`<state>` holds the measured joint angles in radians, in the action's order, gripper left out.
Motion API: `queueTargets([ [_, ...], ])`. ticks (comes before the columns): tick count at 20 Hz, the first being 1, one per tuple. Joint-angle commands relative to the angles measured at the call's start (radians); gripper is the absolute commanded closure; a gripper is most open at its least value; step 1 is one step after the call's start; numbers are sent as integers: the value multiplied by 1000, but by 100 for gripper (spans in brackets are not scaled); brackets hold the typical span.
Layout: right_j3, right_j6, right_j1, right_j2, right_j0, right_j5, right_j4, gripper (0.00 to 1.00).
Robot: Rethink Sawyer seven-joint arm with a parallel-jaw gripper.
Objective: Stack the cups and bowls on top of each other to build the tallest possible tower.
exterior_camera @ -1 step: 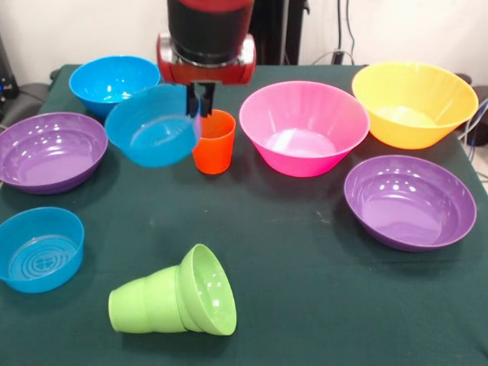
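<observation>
**Blue bowl hangs tilted beside the orange cup**

While the gripper (201, 99) pinches the rim of a blue bowl (153, 126) just left of centre in the upper half of the frame, the bowl hangs clear of the worktop (305, 259), tipped so its opening faces the camera. Its right edge sits just beside the orange cup (214, 142), which stands upright. No tower exists yet.

Other pieces lie spread around:
- a second blue bowl (113, 80) at upper left, behind the held one
- a third blue bowl (40, 250) at lower left
- purple bowls at left (50, 151) and at right (409, 201)
- the pink bowl (303, 127) right of the cup
- the yellow-orange bowl (414, 103) at upper right
- the lime green cup (145, 303) on its side at lower centre, with the small lime green bowl (207, 290) pushed over its mouth

Likely the bowl is meant for the blue bowl at upper left. The risks, as I judge them:
- A grip on one side of the rim leaves the bowl tilted; released like that, it could slide off the other bowl.
- The bowl's edge is close to the cup, so a sideways move at this height could knock the cup over.
- An off-centre placement would leave a wobbly stack.
</observation>
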<state>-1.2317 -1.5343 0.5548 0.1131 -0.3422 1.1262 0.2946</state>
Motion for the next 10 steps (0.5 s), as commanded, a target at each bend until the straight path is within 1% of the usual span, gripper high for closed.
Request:
queueTargets([
  [1, -38, 19, 53, 16, 20, 33, 40, 100],
  [3, -57, 6, 59, 12, 22, 27, 37, 100],
  [5, -107, -18, 72, 8, 22, -3, 26, 100],
  [10, -204, -94, 107, -20, 47, -25, 7, 100],
])
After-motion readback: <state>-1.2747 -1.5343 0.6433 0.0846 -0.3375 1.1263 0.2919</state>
